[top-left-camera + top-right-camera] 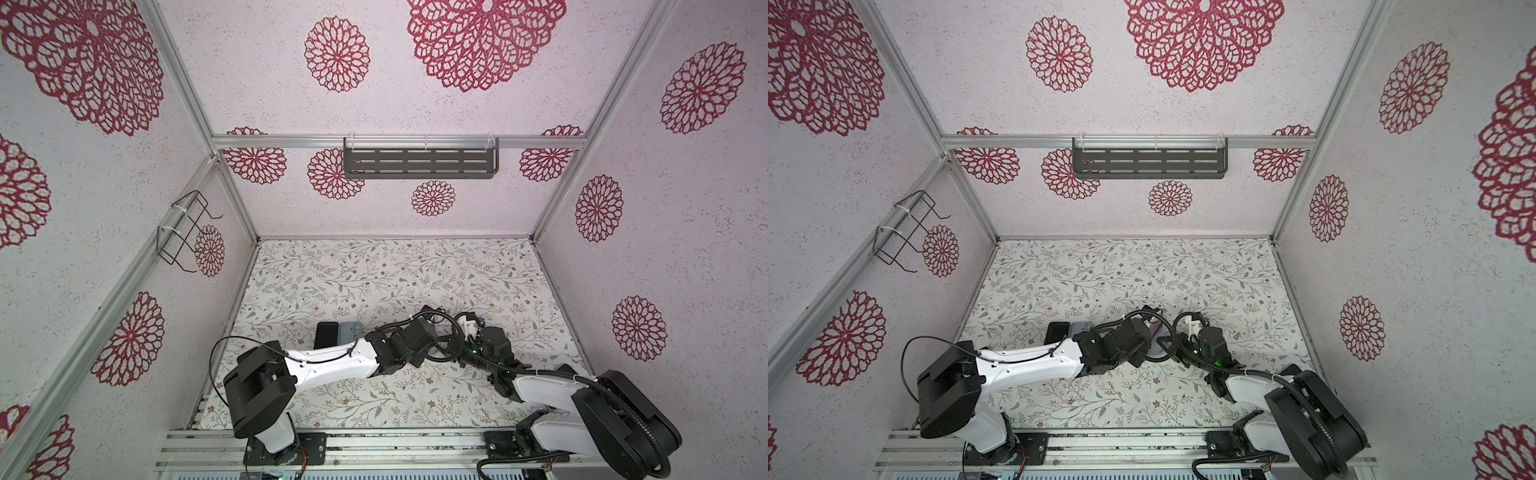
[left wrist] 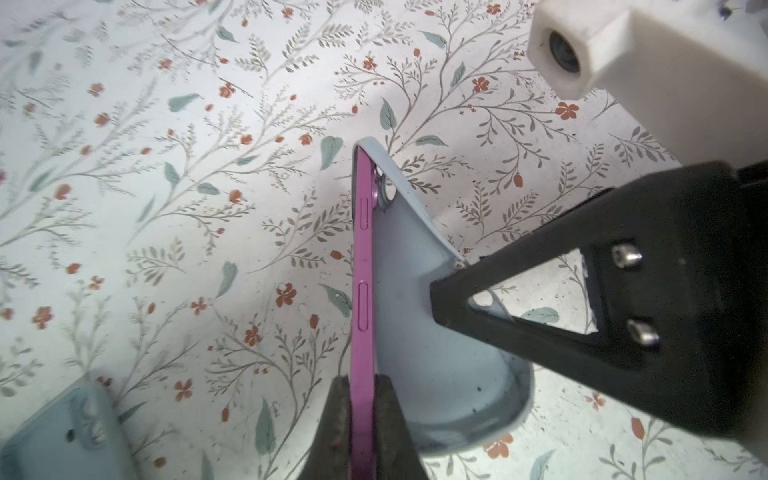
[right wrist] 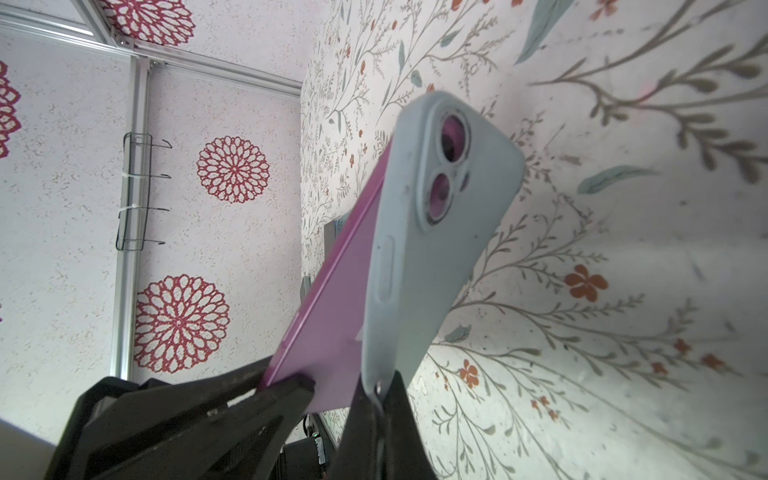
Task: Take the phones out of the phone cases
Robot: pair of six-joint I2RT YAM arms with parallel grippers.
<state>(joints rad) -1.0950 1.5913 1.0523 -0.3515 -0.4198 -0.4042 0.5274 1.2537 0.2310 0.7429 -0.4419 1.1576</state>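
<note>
The floral table [image 1: 374, 270] is bare apart from the work itself and another phone and case. In both top views the left arm [image 1: 328, 365] and the right arm [image 1: 548, 386] meet near its middle, so that each can take one half of the job.

The pale blue phone case [image 3: 436, 216] is held off the surface. It is bowed away from the pink phone [image 2: 362, 270] along one long side, while the phone's top corner is still tucked in it. The gap suggests the peel is partly done.

At about 9 o'clock from the grippers, a black phone [image 1: 326, 338] and a grey case [image 1: 349, 330] lie side by side, out of the way.

The left gripper [image 2: 362, 386] is clamped narrow on the phone's freed edge, probably to draw it out. The right gripper [image 3: 380, 390] pinches the case's rim, seemingly as an anchor to pull against.
</note>
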